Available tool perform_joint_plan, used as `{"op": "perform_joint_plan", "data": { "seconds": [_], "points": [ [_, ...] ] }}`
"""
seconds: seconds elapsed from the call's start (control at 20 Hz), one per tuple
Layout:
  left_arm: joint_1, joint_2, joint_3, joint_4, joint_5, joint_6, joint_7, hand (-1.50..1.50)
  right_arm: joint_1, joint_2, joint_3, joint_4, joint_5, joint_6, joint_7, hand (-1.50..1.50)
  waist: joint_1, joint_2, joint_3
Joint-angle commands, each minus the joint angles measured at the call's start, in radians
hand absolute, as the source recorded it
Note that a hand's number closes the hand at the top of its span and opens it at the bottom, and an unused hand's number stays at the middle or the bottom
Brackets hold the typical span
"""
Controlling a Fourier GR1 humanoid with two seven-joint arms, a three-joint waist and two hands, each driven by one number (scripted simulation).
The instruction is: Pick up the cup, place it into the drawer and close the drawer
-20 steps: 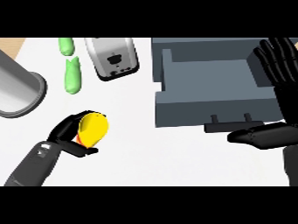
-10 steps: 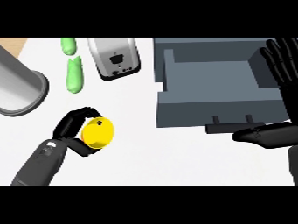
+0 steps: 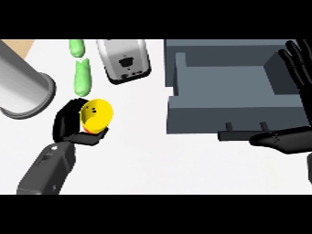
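The left robot hand [image 3: 69, 124] sits at the lower left of the white surface [image 3: 151, 160], at the end of a grey forearm that enters from the lower edge. Its black fingers and thumb curl round the yellow cup [image 3: 96, 115], which is held tilted, with a trace of red showing at its lower edge. The cup is well apart from the drawer [image 3: 226, 87], which lies to its right.

The drawer is grey and stands open, its interior cavity visible from above. Its front panel faces the lower edge of the view and carries a dark handle [image 3: 243, 135] on two short posts.

The right robot hand [image 3: 305, 91] shows at the right edge of the view, over the right side of the drawer. Its fingers are straight and spread, pointing toward the top of the view, and its thumb extends leftward, just beside the handle. It holds nothing.

A large grey cylinder [image 3: 13, 87] lies at the left. Two green vegetables [image 3: 81, 75] and a silver toaster [image 3: 124, 60] lie at the top of the surface.
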Motion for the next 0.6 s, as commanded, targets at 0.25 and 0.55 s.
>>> {"op": "perform_joint_plan", "data": {
  "seconds": [0.25,0.55],
  "points": [
    [-0.134,-0.070,-0.034,-0.183,0.002,0.089,0.082,1.50,0.010,-0.019,-0.012,-0.009,0.004,0.010,0.017,-1.50,0.013,-0.008,0.003],
    [-0.258,-0.117,-0.102,-0.405,0.004,0.152,0.388,1.50,0.051,-0.020,-0.023,-0.034,-0.002,0.017,0.014,-1.50,0.017,-0.014,0.004]
  ]
}}
